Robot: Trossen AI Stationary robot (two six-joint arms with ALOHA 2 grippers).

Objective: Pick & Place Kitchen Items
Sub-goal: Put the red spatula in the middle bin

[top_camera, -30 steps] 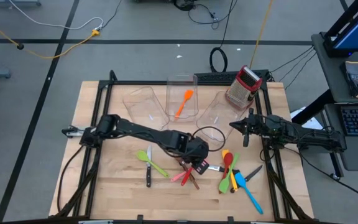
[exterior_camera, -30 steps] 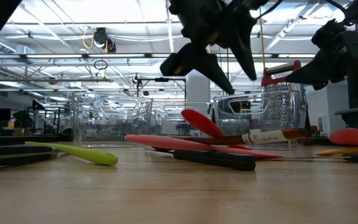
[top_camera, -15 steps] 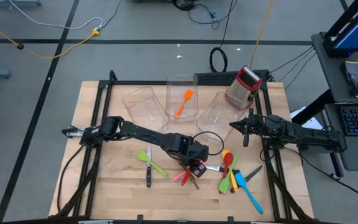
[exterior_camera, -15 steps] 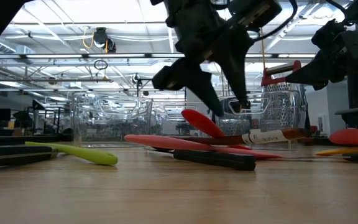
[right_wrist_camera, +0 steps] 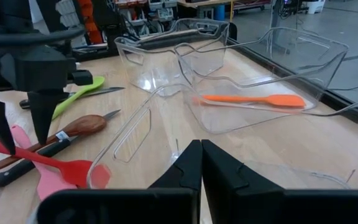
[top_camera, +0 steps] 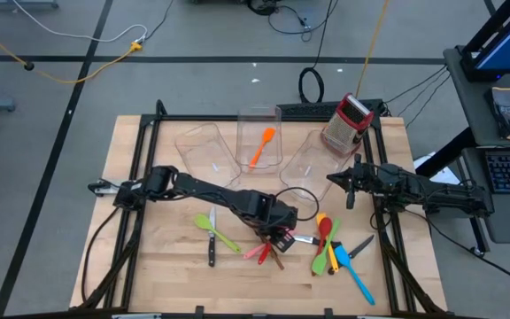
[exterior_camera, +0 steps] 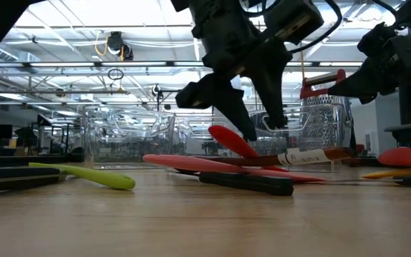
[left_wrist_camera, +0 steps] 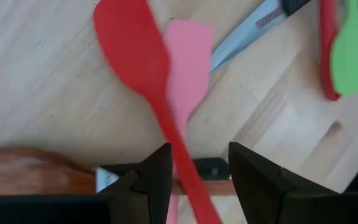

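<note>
Left wrist view: the left hand (left_wrist_camera: 193, 177) has come down since a second ago, fingers parted astride the red spatula (left_wrist_camera: 143, 74), gripping nothing yet, so a pick looks imminent. The pink spatula (left_wrist_camera: 188, 59) and a knife (left_wrist_camera: 247, 34) crowd that handle; more utensils lie beyond. The right hand (top_camera: 351, 197), shut and empty, waits beside the clear bins (top_camera: 259, 137).

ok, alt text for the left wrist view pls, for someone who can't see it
The left gripper hangs open just above a wooden table, its two dark fingers on either side of the handle of a red spatula. The red spatula lies across a pink spatula; a knife blade, a green spoon and a brown spoon lie around them.
</note>
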